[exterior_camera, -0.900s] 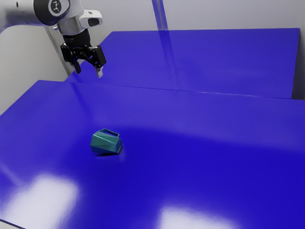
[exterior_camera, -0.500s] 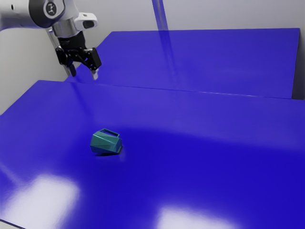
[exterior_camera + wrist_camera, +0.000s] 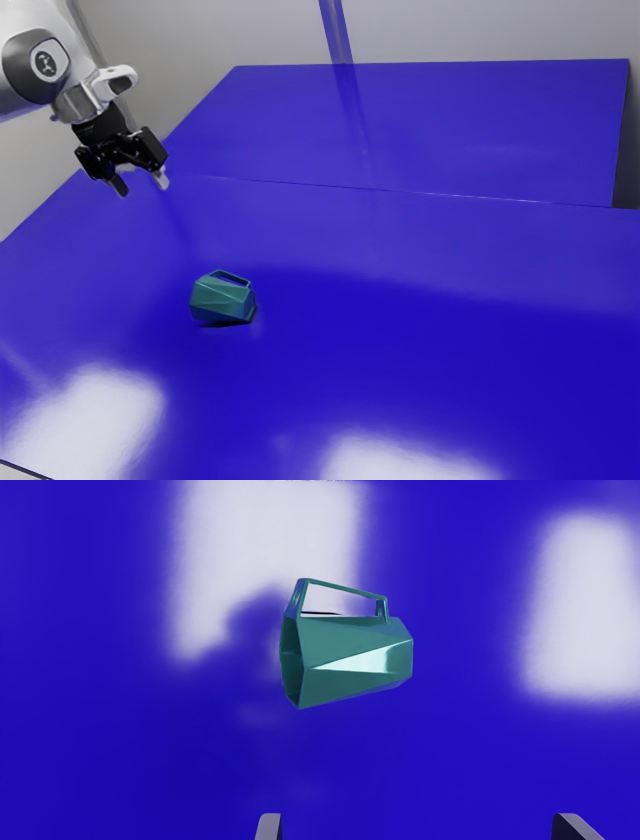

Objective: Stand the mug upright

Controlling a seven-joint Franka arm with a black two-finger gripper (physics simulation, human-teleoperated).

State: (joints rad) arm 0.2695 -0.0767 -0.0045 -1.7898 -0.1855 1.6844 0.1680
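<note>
- Your fingers (image 3: pixel 269 827) stand wide apart and hold nothing; in the wrist view their tips are spread on either side of a bare gap, well apart from the mug (image 3: pixel 350 650).
- Your black two-finger gripper (image 3: pixel 142 184) is in the air, toward the exterior view's left from the mug and higher than it, with clear space between the two.
- The teal faceted mug lies on its side on the glossy blue table (image 3: pixel 450 350), so it is not upright.
- You can see into the mug's mouth (image 3: pixel 292 665) at its wider end; the base (image 3: pixel 409 660) is at the narrower end.
- The mug's angular handle (image 3: pixel 345 588) juts from the side of its body facing away from your fingertips in the wrist view.
- One of the mug's facets catches a bright glint between mouth and base.
- Your white arm (image 3: pixel 25 30) reaches in from the exterior view's left, higher than the mug.
- Beyond the mug, past a thin seam, you have a second blue surface (image 3: pixel 500 130), with a pale gray wall (image 3: pixel 480 30) behind it.
- Nearer the exterior camera than the mug, you have two white reflections (image 3: pixel 95 420) on the table, one toward the exterior view's left and one toward its right.
</note>
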